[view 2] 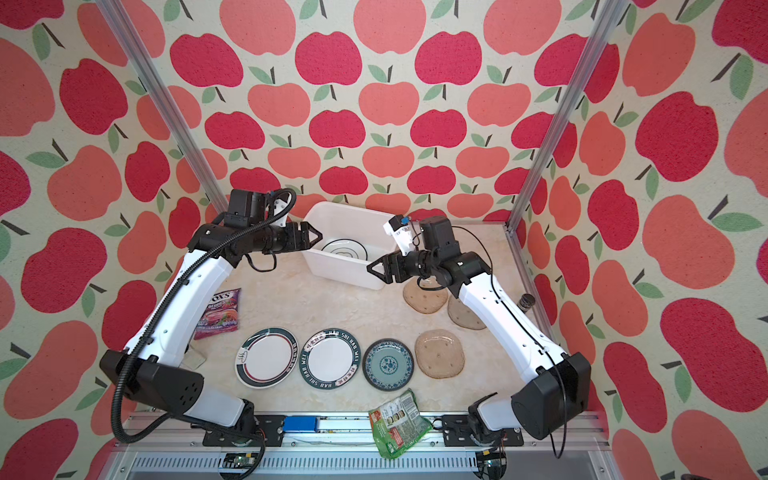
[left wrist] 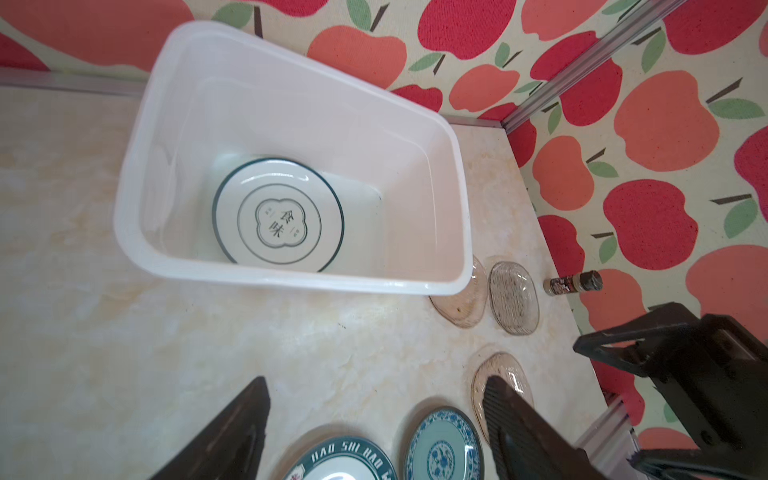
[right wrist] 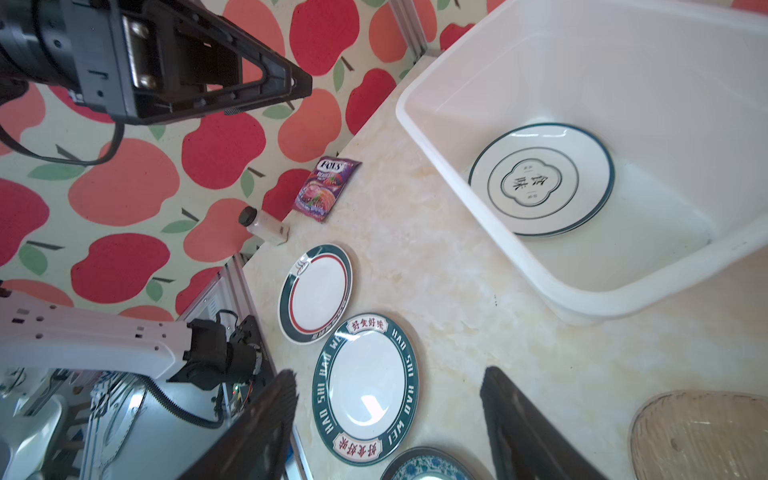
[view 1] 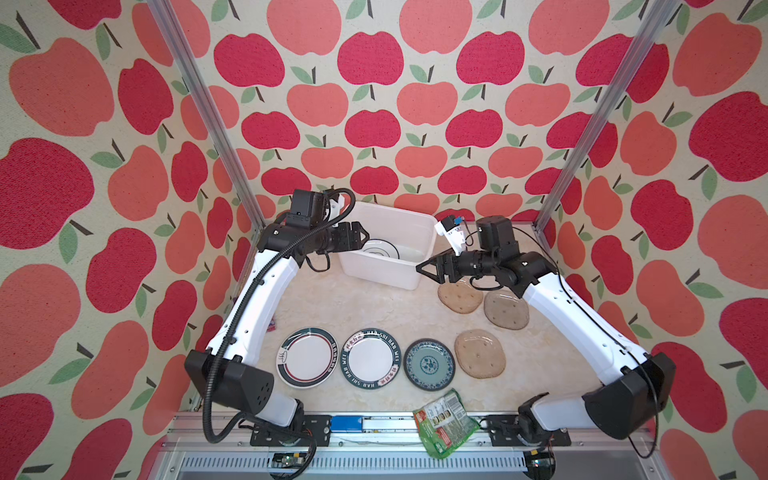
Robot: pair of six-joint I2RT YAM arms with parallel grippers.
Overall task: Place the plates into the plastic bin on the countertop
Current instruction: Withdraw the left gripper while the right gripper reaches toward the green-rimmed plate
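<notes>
Tallying plates against the deep white translucent plastic bin (view 1: 378, 274), which stands at the back of the beige marble-look countertop (view 1: 374, 316). A round white ceramic plate with a thin dark rim and centre emblem (left wrist: 277, 216) lies flat on the bin floor, toward the left arm's end. The right wrist view shows a second rim line under its edge — probably two stacked, cannot confirm.

Six plates lie flat on the countertop outside the bin.
- Front row, side by side: white round plate with teal-and-red rim (view 1: 306, 357), white round plate with lettered teal rim (view 1: 371, 358), teal-blue patterned round plate (view 1: 429, 364), amber rounded-square glass plate (view 1: 480, 353).
- By the bin's right corner, under the right arm: second amber glass plate (view 1: 459, 297), third amber glass plate (view 1: 506, 309) just beside it.

The left gripper (view 1: 362, 237) hovers over the bin's left rim with its jaws spread and nothing between them. The right gripper (view 1: 420, 269) is near the bin's front right corner, likewise apart and empty.

Judgement: early stage — most of the load is not yet moved. The green snack packet (view 1: 444, 424) and purple candy bag (view 2: 218, 313) are not part of the job.
</notes>
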